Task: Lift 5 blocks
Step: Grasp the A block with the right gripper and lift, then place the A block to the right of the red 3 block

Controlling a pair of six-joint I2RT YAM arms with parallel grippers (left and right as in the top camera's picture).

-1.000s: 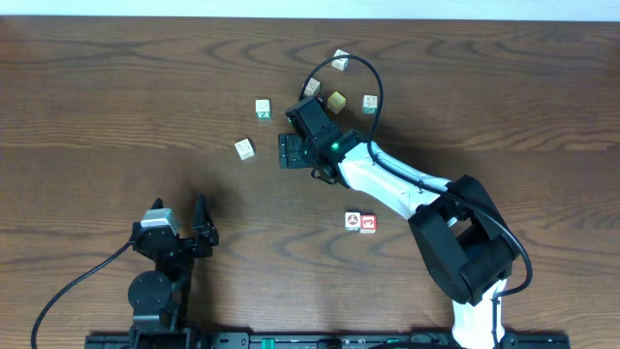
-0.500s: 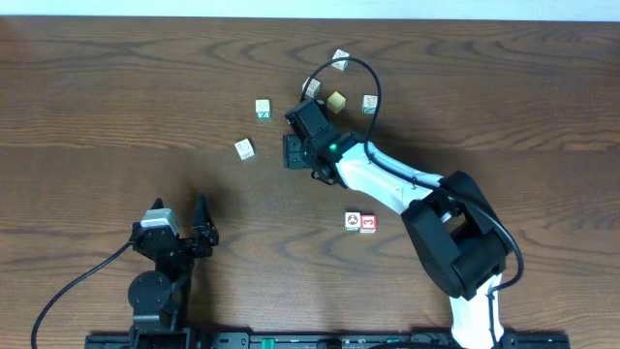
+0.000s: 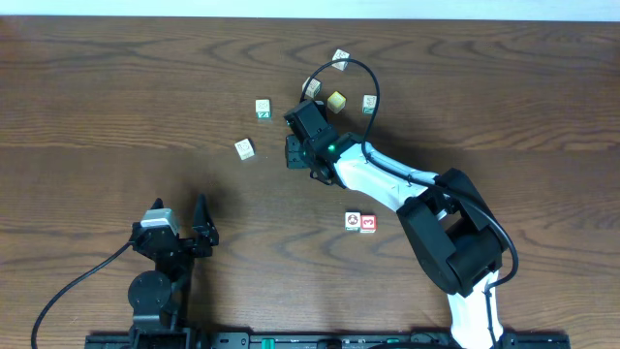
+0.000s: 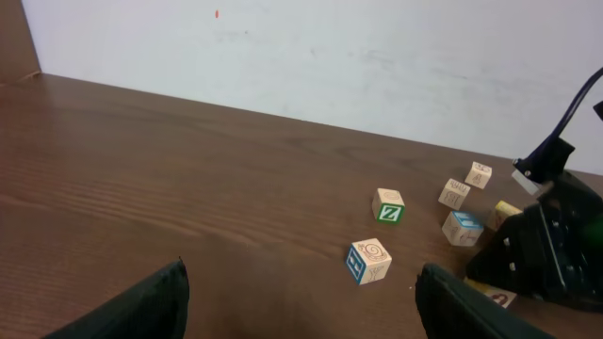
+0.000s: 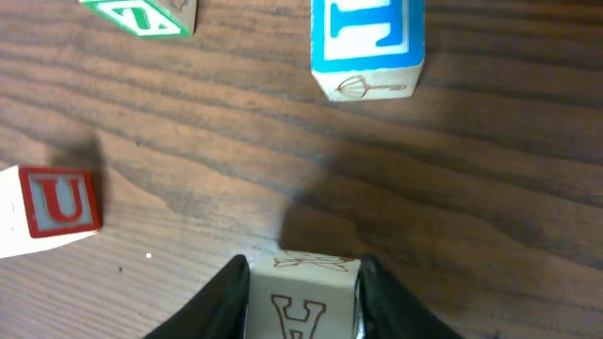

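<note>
The right gripper [image 5: 303, 271] sits at the bottom centre of the right wrist view. It is narrowed down around the H block [image 5: 301, 306], a pale cube with a dark outlined letter on its top face. The dark fingers [image 5: 226, 301] lie against the cube's left and right sides with no gap showing. The cube looks not yet raised off the table [image 5: 490, 207], since its shadow falls on the wood just above it.

In the overhead view the gripper covers this cube, in the upper middle of the frame, below and left of the yellow-topped block [image 3: 336, 100].

The grip looks centred, with the letter about midway between the fingers. The sensible course is probably to finish squeezing until both pads bear flat, then rise straight up with no sideways drift. A cube this small could twist or pop out if one pad catches only an edge. A slow first stretch of the lift would show whether it hangs level.

The neighbours leave room. The blue-faced block [image 5: 367, 38] stands well apart at the top of the wrist view, and the green Z block [image 5: 141, 11] is in the upper left corner, so a vertical pull should touch neither.

The left gripper [image 4: 306, 306] is spread wide at the bottom of its own view and holds nothing.
</note>
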